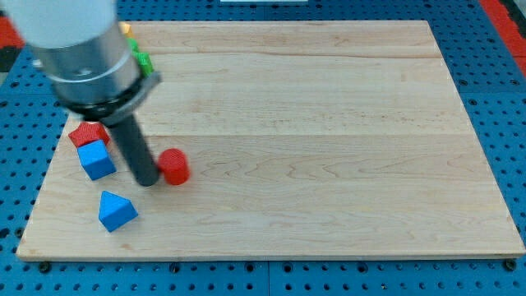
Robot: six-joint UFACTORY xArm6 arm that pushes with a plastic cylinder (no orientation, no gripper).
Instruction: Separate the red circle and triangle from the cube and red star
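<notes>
Wooden worktop [329, 123] carried the blocks at its left. Tool: a gripless rod holding nothing; my tip [148, 182] touched the red circle [174, 166], right of the blue cube [97, 159] and red star [88, 133]. Blue triangle [117, 210] lay nearer. Advisable: push circle rightward, steadily.

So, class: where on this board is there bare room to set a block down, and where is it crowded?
Free: everything right of the red circle to the board's right edge. Crowded: the view's left, where my tip sits among red star, blue cube, blue triangle.
</notes>
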